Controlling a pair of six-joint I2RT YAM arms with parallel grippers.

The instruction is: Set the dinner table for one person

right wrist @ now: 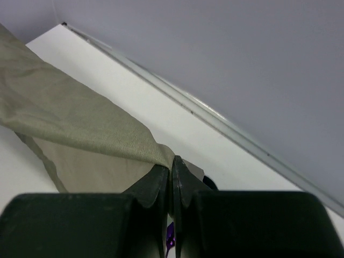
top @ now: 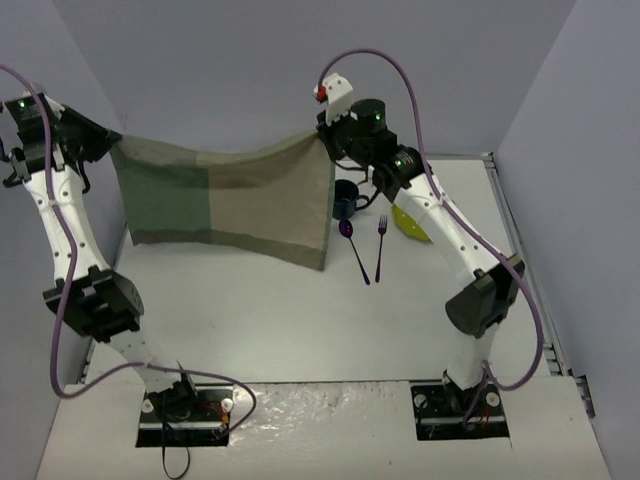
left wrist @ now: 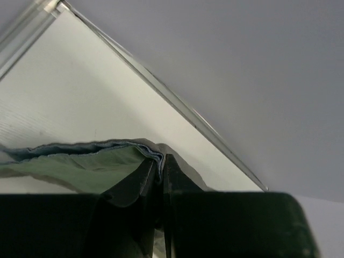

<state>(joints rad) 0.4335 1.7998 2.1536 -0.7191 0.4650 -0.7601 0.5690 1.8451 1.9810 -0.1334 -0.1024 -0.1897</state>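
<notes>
The dinner table [top: 270,310] lies white beneath both arms. The left gripper [left wrist: 160,161] and right gripper [right wrist: 172,164] are each pinched tight on a top corner of the grey-green placemat [top: 230,205], which hangs stretched between them over the table's far left part. Both arms reach high, elbows bent. A blue mug [top: 347,200], purple spoon [top: 352,245] and fork [top: 380,248] sit toward the far edge, right of middle

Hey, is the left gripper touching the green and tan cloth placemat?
Touching. The left wrist view shows the left gripper, fingers pinched on the edge of the grey-green patchwork cloth placemat.
</notes>
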